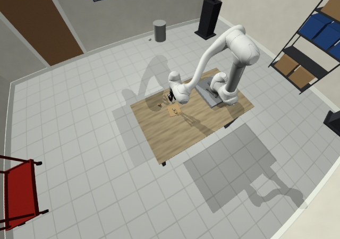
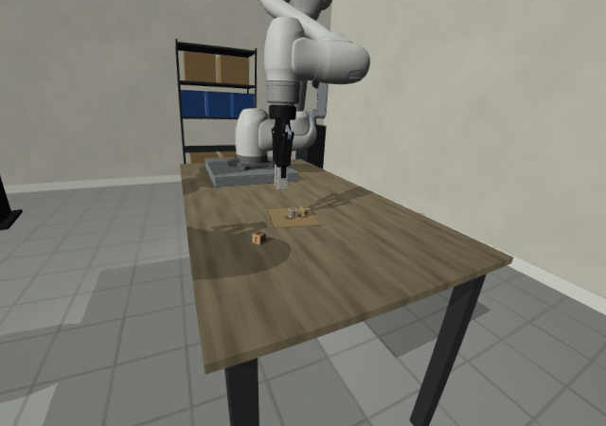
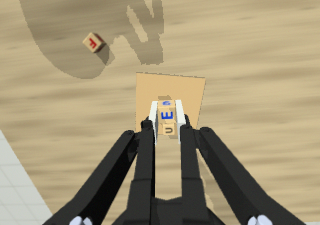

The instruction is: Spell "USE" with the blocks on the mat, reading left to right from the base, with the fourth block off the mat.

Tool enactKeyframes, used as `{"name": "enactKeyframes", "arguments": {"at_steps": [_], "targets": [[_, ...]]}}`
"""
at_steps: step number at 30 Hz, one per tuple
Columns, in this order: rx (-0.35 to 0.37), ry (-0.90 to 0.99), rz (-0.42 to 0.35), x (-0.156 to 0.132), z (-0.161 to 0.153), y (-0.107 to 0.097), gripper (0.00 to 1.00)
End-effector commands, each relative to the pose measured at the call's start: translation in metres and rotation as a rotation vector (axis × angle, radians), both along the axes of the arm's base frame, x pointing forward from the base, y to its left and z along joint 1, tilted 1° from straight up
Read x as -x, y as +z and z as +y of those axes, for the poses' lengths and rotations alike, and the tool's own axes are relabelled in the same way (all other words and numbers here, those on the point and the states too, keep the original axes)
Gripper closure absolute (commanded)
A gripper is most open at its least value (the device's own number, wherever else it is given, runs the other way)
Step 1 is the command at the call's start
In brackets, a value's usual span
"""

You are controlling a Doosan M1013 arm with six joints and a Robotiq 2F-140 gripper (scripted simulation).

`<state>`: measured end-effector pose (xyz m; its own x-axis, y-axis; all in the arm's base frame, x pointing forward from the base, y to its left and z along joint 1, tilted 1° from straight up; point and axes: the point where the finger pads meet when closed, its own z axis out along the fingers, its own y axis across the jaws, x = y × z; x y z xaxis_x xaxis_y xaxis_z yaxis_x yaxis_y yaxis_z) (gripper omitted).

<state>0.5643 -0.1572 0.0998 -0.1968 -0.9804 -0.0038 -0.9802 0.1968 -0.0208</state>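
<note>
From the top, a white robot arm (image 1: pixel 203 63) (image 2: pixel 283 49) reaches over one brown wooden table (image 1: pixel 153 132) (image 2: pixel 342 275) (image 3: pixel 260 85). Two little tan blocks sit on the flat square orange-tan mat (image 1: pixel 170 113) (image 2: pixel 280 221) (image 3: pixel 150 87). One tan block with red letters (image 1: pixel 159 104) (image 2: pixel 258 238) (image 3: pixel 93 42) is on the table, off the mat. Around the room are one round grey bin (image 1: pixel 159 32), one red metal cart (image 1: pixel 20 192) and one tall black shelf (image 1: pixel 307 60) (image 2: pixel 215 47). From the outside view, that shelf has three blue boxes in its middle. The two mat blocks are near each other, and the black gripper (image 1: pixel 172 102) (image 2: pixel 280 184) (image 3: pixel 166 108) is up above the table. From the wrist, its white tips pinch one tan block with a blue E (image 3: pixel 167 115). That makes four blocks. Below, the tan block with a dark U (image 3: pixel 169 129) peeks out; the other mat block is hidden, and the fingers cover some mat.
</note>
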Motion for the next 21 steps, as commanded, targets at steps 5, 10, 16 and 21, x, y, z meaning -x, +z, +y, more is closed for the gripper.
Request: {"name": "enactKeyframes", "arguments": {"at_steps": [5,10,16,21], "targets": [[0.001,0.001,0.002,0.001,0.003,-0.026,0.87],[0.001,0.001,0.002,0.001,0.003,-0.05,0.87],[0.001,0.001,0.002,0.001,0.003,-0.069,0.87],[0.001,0.001,0.002,0.0,0.003,-0.086,0.87]]}}
